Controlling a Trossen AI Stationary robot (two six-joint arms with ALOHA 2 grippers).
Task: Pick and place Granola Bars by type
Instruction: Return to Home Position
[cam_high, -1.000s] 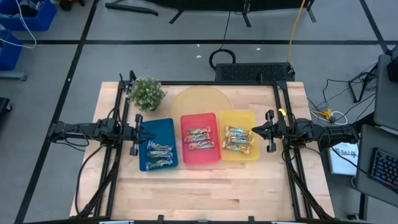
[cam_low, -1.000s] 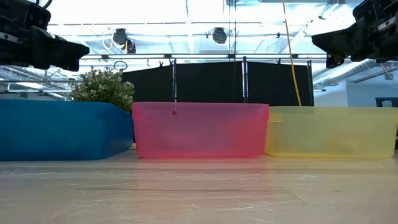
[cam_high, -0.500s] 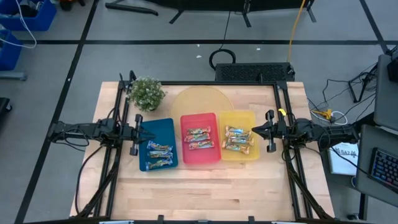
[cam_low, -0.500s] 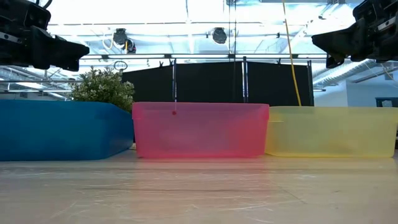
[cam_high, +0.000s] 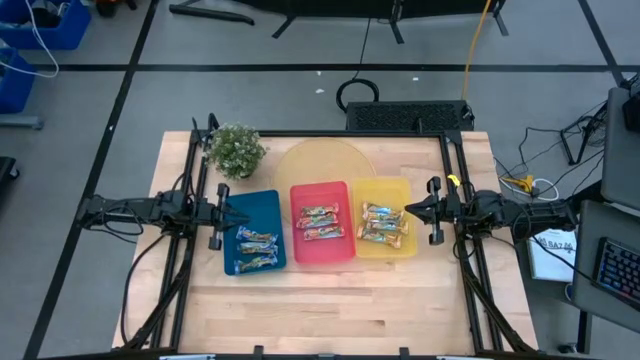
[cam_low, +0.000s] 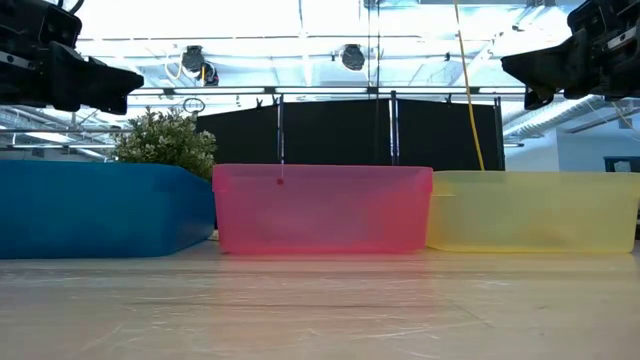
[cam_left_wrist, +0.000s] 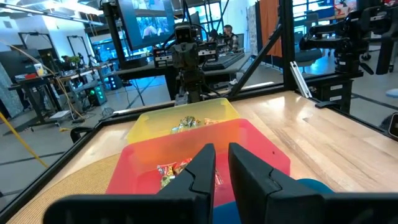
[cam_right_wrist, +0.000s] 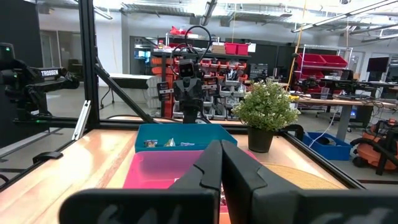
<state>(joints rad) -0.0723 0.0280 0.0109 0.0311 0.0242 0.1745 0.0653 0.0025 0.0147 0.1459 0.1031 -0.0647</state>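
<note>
Granola bars are all sorted in trays: blue-silver bars (cam_high: 256, 250) in the blue tray (cam_high: 268, 205), red-green bars (cam_high: 322, 223) in the red tray (cam_high: 300, 250), orange-gold bars (cam_high: 383, 225) in the yellow tray (cam_high: 395, 187), three trays side by side mid-table. Left gripper (cam_high: 240, 216) hovers above the blue tray's left edge, fingers (cam_left_wrist: 200, 168) only a narrow slit apart, holding nothing. Right gripper (cam_high: 408, 210) hovers above the yellow tray's right edge, fingers (cam_right_wrist: 211, 163) pressed together, empty; potted plant (cam_high: 235, 150) sits behind the blue tray.

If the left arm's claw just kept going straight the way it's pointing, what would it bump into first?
Probably nothing nearby: the left gripper points level above the blue tray and the other trays, toward the right gripper facing it. Depth is uncertain.
</note>
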